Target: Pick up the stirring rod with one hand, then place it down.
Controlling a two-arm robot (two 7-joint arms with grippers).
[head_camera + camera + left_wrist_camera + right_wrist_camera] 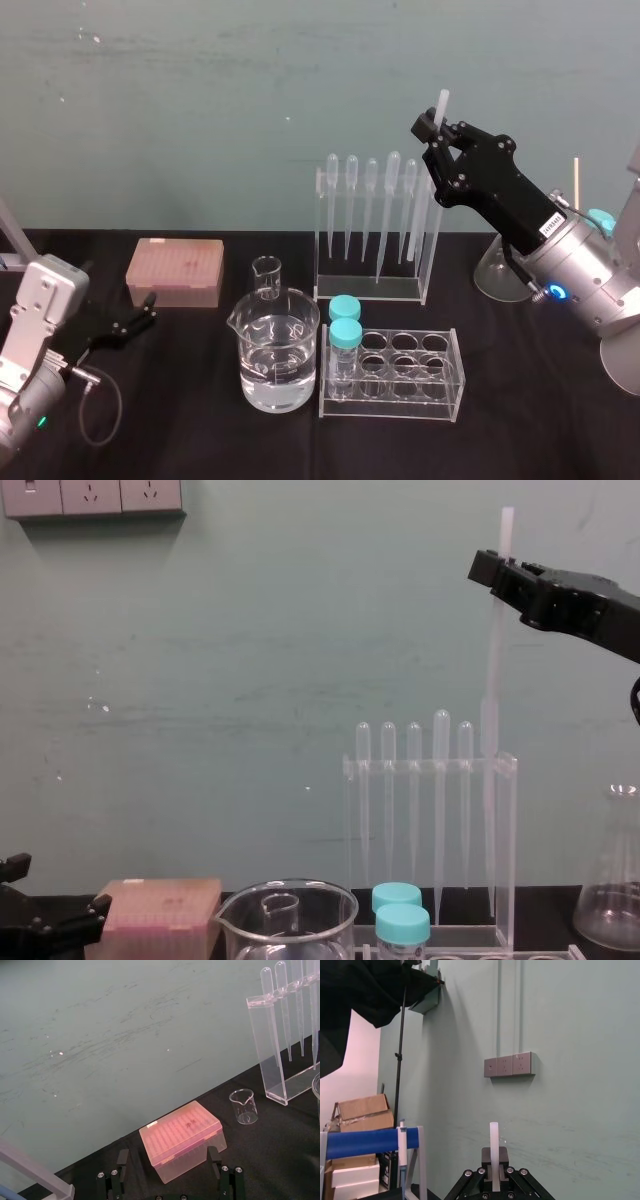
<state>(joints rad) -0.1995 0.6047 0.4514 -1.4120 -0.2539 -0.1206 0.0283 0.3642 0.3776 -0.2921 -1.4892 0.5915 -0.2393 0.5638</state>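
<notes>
Stirring rod [492, 650]: one, upright, clenched in right gripper [430, 125]. Pipettes [440, 780]: six. Left gripper [148, 310]: parked left, fingers apart.

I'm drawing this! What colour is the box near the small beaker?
The box is pink, clearest in the left wrist view.

black, angular right gripper [432, 128] on a silver arm [592, 283], white label [551, 224], blue light [556, 293] at 4 o'clock. black left gripper [148, 306], grey cable [119, 405] looping at 7 o'clock.
</notes>
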